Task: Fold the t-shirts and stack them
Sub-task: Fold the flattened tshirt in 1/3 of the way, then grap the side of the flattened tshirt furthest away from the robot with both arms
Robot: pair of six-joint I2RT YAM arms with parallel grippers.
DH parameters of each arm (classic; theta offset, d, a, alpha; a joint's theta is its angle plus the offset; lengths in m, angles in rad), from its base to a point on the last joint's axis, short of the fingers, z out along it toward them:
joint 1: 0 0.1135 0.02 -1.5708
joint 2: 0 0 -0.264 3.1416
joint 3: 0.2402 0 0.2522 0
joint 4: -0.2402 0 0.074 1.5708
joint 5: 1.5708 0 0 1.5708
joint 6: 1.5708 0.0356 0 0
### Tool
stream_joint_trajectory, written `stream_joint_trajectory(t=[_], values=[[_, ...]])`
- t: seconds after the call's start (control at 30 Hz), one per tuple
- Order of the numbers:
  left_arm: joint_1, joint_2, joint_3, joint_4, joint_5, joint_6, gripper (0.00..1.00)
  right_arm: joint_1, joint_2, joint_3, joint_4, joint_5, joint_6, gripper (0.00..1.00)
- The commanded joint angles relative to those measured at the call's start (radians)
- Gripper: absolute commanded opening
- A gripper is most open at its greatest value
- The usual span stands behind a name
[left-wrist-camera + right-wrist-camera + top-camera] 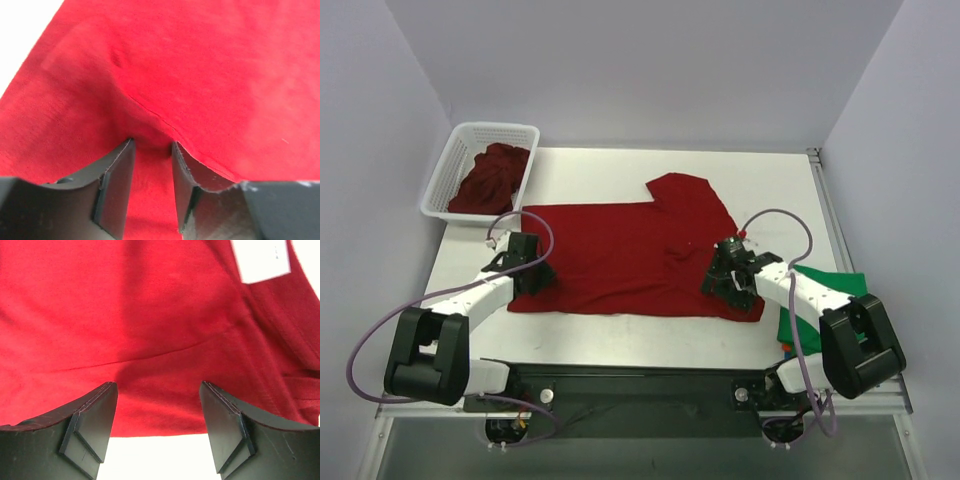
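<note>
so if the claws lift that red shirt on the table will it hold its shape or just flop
Likely flop: the red shirt is thin cloth lying flat, and it puckers under the open left claw. It probably drags and bunches rather than slides. The right claw is open over the hem.

My overhead view looks down from above and behind both arm bases onto the whole table (620,335). Each wrist view points along its own tool, very close to the red t-shirt (630,258): the left tool (152,145) frames its left edge, the right tool (159,386) its near hem.
</note>
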Motion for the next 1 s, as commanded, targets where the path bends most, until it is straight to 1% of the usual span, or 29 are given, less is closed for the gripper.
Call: stream_joint_trajectory(t=[0.0,0.03,0.07,0.2,0.27,0.33,0.4,0.47,0.53,0.57,0.6,0.67,0.73,0.77,0.9,0.97], values=[[0.049,0.069,-0.02,0.059,-0.027,-0.006,0.41,-0.07,-0.017,-0.072,0.053,-0.017,0.053,0.67],[0.049,0.07,-0.024,0.063,-0.027,-0.006,0.4,-0.07,-0.017,-0.083,0.058,-0.017,0.053,0.67],[0.072,0.082,-0.03,0.069,-0.028,-0.007,0.39,-0.1,-0.017,-0.097,0.059,-0.025,0.053,0.67],[0.114,0.083,-0.07,0.073,-0.031,-0.007,0.39,-0.147,-0.026,-0.14,0.07,-0.023,0.043,0.67],[0.123,0.076,-0.084,0.046,-0.033,-0.015,0.4,-0.154,-0.046,-0.166,0.067,-0.052,0.049,0.67],[0.123,0.054,-0.107,0.038,-0.033,-0.017,0.43,-0.17,-0.066,-0.189,0.064,-0.06,0.056,0.68],[0.123,0.004,-0.125,0.004,-0.039,-0.026,0.45,-0.186,-0.111,-0.225,0.058,-0.074,0.064,0.68],[0.123,-0.063,-0.151,-0.032,-0.05,-0.035,0.48,-0.197,-0.159,-0.259,0.05,-0.086,0.069,0.68],[0.121,-0.113,-0.159,-0.061,-0.057,-0.035,0.48,-0.211,-0.195,-0.276,0.023,-0.091,0.076,0.68],[0.121,-0.16,-0.158,-0.112,-0.064,-0.046,0.49,-0.214,-0.227,-0.285,0.016,-0.097,0.079,0.68],[0.121,-0.185,-0.161,-0.129,-0.068,-0.047,0.49,-0.217,-0.242,-0.302,0.0,-0.102,0.084,0.68],[0.121,-0.251,-0.165,-0.182,-0.074,-0.052,0.53,-0.225,-0.29,-0.314,-0.016,-0.118,0.101,0.68],[0.121,-0.319,-0.168,-0.248,-0.08,-0.063,0.55,-0.228,-0.356,-0.342,-0.077,-0.134,0.128,0.68],[0.121,-0.32,-0.168,-0.249,-0.079,-0.063,0.56,-0.228,-0.356,-0.342,-0.077,-0.134,0.129,0.68],[0.121,-0.381,-0.162,-0.289,-0.068,-0.058,0.57,-0.228,-0.489,-0.387,-0.131,-0.174,0.162,0.68],[0.121,-0.387,-0.109,-0.307,-0.07,-0.047,0.57,-0.223,-0.543,-0.388,-0.188,-0.172,0.165,0.68]])
